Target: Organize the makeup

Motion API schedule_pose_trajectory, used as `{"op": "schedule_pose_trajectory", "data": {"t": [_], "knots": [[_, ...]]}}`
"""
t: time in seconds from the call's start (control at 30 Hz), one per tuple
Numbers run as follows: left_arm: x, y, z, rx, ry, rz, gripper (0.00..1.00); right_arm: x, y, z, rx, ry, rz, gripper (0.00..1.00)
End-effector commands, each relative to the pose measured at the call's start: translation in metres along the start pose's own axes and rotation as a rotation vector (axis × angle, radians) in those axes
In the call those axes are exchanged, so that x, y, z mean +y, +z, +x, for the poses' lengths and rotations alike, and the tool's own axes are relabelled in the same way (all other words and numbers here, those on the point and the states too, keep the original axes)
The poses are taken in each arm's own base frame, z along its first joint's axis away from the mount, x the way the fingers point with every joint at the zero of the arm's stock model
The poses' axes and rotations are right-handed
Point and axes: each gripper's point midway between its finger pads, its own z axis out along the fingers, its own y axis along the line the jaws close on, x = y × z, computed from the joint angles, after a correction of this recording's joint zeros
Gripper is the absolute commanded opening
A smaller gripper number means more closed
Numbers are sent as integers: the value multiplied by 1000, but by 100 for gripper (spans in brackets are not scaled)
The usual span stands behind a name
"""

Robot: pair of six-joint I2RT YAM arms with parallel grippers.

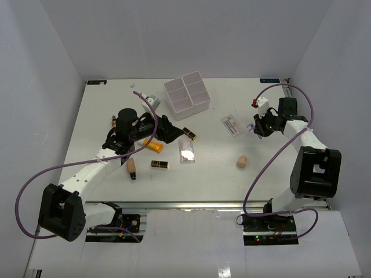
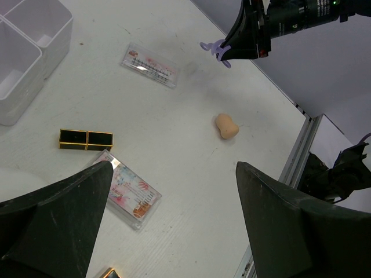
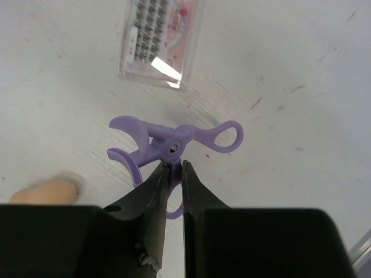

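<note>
A white table (image 1: pixel 272 185), scuffed with small dark marks, fills a booth of plain white walls (image 1: pixel 174 35). A metal rail runs along the near edge, where the arms are bolted. Nearest lie a tan bottle (image 1: pixel 132 169) with a dark cap, a black-gold lipstick (image 1: pixel 160 164) on its side, and a beige sponge (image 1: pixel 242 161) pinched at the waist. Beyond them are a clear pink palette (image 1: pixel 186 151), an orange tube (image 1: pixel 153 146) and a second lipstick (image 1: pixel 189 134), all close around the left gripper (image 1: pixel 168 130). That gripper hangs over the table with its jaws spread wide and nothing between them, and the orange tube lies just beside it on the near side. Across the table, the right gripper (image 3: pixel 173 166) is pinched tight on a finger loop of a purple lash curler (image 3: pixel 174 142), a scissor-shaped plastic piece held clear of the surface. A white-red packet (image 1: pixel 231 125) of lashes lies flat near it, toward the table's middle, and the sponge sits nearer the bases. Farthest back stands a white four-compartment box (image 1: pixel 186 92).
</note>
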Motion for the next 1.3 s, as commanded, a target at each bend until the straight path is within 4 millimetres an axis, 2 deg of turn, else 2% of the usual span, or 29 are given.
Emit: {"op": "schedule_pose_trajectory", "data": {"t": [0.0,0.07,0.2,0.37,0.47,0.5,0.57,0.7,0.87,0.97,1.13,1.27], "knots": [[-9,-9,-22,-58,52,11,98,17,-15,-68,-172,20,-93,17],[-8,-10,-24,-63,55,4,98,24,-15,-91,-208,16,-121,17],[-7,-16,-31,-87,71,-18,98,54,-1,-133,-248,14,-229,17],[1,-19,-33,-97,80,-57,98,72,20,-197,-332,35,-353,17],[6,-19,-32,-95,76,-73,98,76,27,-228,-390,81,-426,17],[9,-20,-32,-96,77,-81,98,75,37,-237,-395,140,-458,17],[11,-20,-33,-98,79,-87,98,73,39,-265,-462,161,-491,16],[14,-22,-35,-103,83,-101,98,73,63,-296,-530,280,-559,16],[19,-22,-34,-100,82,-113,98,74,88,-306,-561,426,-593,16],[20,-23,-35,-100,81,-114,98,73,89,-305,-578,469,-582,16],[20,-25,-37,-106,79,-109,98,72,93,-293,-580,558,-548,16],[19,-25,-37,-105,75,-99,98,72,106,-279,-559,645,-530,14]]}}
